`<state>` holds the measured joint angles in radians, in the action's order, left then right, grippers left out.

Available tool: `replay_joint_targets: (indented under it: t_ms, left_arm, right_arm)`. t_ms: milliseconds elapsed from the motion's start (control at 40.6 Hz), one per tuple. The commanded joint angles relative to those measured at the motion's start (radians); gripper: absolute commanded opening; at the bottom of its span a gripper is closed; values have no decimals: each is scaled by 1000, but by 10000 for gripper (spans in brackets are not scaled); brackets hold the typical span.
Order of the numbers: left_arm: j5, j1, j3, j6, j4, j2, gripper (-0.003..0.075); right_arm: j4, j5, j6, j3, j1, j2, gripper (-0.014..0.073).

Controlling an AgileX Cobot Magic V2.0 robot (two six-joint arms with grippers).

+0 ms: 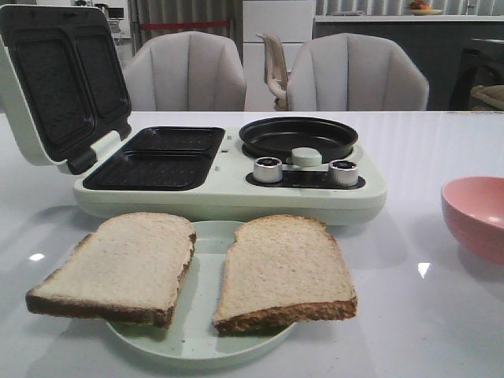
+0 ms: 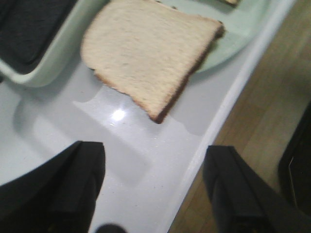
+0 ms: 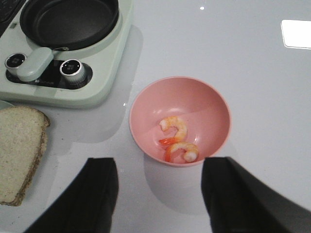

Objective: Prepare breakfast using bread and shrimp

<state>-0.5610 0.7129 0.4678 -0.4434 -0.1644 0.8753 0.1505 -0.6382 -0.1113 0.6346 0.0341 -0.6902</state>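
Note:
Two slices of bread lie side by side on a pale green plate (image 1: 206,244) at the table's front: the left slice (image 1: 118,264) overhangs the plate's edge, the right slice (image 1: 282,269) sits beside it. The left wrist view shows the left slice (image 2: 148,51) ahead of my open left gripper (image 2: 155,187), which hangs empty over the table's front edge. Two curled pink-orange shrimp (image 3: 178,141) lie in a pink bowl (image 3: 214,104) just ahead of my open, empty right gripper (image 3: 158,194). Neither gripper shows in the front view.
A pale green breakfast maker (image 1: 228,169) stands behind the plate, its sandwich lid (image 1: 59,79) raised at the left, two black grill wells (image 1: 157,157) exposed and a round black pan (image 1: 299,135) at the right with two knobs (image 1: 268,168). The pink bowl (image 1: 480,214) is at the right edge.

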Motion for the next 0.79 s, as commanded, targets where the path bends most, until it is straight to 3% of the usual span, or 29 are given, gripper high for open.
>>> replay_joint_targets:
  t_ms: [0, 197, 369, 517, 763]
  left_arm:
    - [77, 100, 13, 181, -212, 68, 476]
    - [70, 249, 13, 674, -709, 246, 476]
    - [53, 264, 20, 975, -1028, 400, 476]
    - [-9, 264, 54, 1105, -1173, 511, 476]
    - [-33, 264, 74, 1110, -1267, 642, 476]
  right_arm:
    - [10, 62, -2, 29, -4, -5, 496]
    - [10, 62, -2, 29, -4, -5, 496]
    - [10, 62, -2, 29, -4, -5, 496]
    - [10, 62, -2, 29, -4, -5, 496]
    - [10, 62, -2, 29, -4, -5, 496]
